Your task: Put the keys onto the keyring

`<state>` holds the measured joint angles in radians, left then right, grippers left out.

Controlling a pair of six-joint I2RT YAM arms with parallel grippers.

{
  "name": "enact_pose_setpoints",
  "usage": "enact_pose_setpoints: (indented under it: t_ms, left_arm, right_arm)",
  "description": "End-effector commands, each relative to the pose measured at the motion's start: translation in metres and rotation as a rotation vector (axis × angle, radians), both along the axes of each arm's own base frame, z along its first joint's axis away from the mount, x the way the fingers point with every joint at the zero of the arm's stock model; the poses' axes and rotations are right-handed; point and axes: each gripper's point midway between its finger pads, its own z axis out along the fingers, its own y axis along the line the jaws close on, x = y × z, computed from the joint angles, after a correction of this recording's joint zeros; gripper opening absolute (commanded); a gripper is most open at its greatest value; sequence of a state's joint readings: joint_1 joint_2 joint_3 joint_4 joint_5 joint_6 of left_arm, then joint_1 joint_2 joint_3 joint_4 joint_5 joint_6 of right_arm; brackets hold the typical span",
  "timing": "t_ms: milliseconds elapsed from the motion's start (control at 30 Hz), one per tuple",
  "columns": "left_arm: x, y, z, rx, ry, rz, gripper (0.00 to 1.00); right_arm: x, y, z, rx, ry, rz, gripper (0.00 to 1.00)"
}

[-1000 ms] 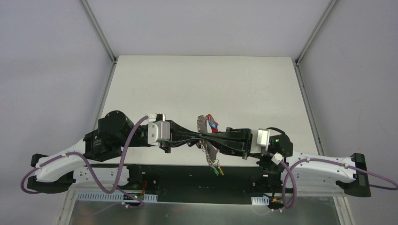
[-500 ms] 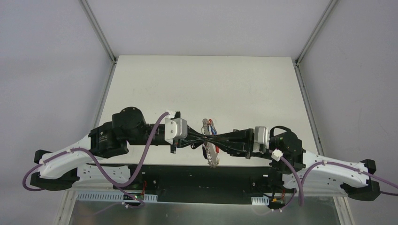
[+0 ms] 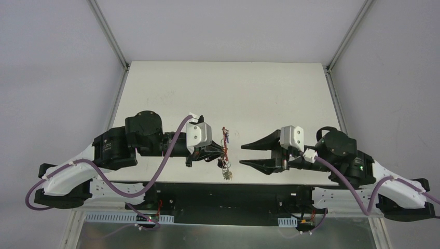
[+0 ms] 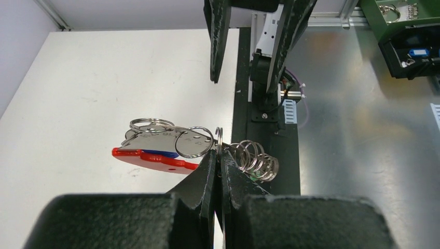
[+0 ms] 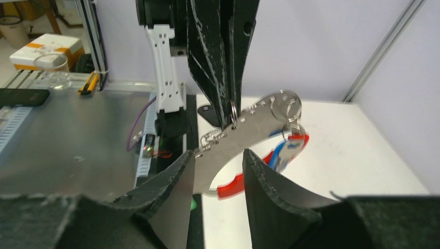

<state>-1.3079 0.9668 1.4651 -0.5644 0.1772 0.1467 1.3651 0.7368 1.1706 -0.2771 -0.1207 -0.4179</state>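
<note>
The keyring (image 5: pixel 244 127) is a flat band of pale satin metal with a glossy red plastic section, hung with thin bright wire rings (image 4: pixel 194 141) and a shiny coil spring (image 4: pixel 254 158). The left tool (image 4: pixel 218 155) and right tool (image 5: pixel 218 155) are matt black plastic, the left scuffed with pale scratches. The table (image 4: pixel 104 78) is smooth, matt off-white, beside dull brushed sheet metal (image 4: pixel 363 129).

My left claw (image 4: pixel 217 156) pinches a small wire ring of the bunch, so the keyring (image 5: pixel 248 126), a flat silvery loop with a curved red section, hangs tilted in the air above the surface's (image 3: pixel 207 93) near edge. The keys (image 5: pixel 283 150) bunch against it; only a blue head shows clearly.
</note>
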Motion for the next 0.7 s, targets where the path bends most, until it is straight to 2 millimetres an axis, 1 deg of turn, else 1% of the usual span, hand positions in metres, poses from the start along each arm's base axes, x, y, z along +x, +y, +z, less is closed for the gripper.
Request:
enact_pose_setpoints:
  t_ms: [0,100,233,433,667]
  left_arm:
    - [-0.013,0.006,0.012,0.008,0.058,-0.041,0.0]
    - [-0.02,0.006,0.004,0.053,0.102,-0.067,0.0]
    - [-0.025,0.007,-0.01,0.112,0.144,-0.085,0.0]
    - [-0.03,0.008,-0.028,0.175,0.172,-0.108,0.0]
    - [-0.032,0.003,-0.039,0.214,0.179,-0.129,0.0]
  right_arm:
    - [0.0,-0.006,-0.035,-0.241,0.118,-0.033,0.44]
    - [0.001,-0.002,-0.041,-0.304,0.145,-0.036,0.45]
    - [-0.002,0.002,-0.041,-0.339,0.138,-0.013,0.44]
    - [-0.019,0.005,-0.029,-0.3,0.109,0.098,0.43]
    - [-0.03,0.012,-0.022,-0.287,0.096,0.178,0.42]
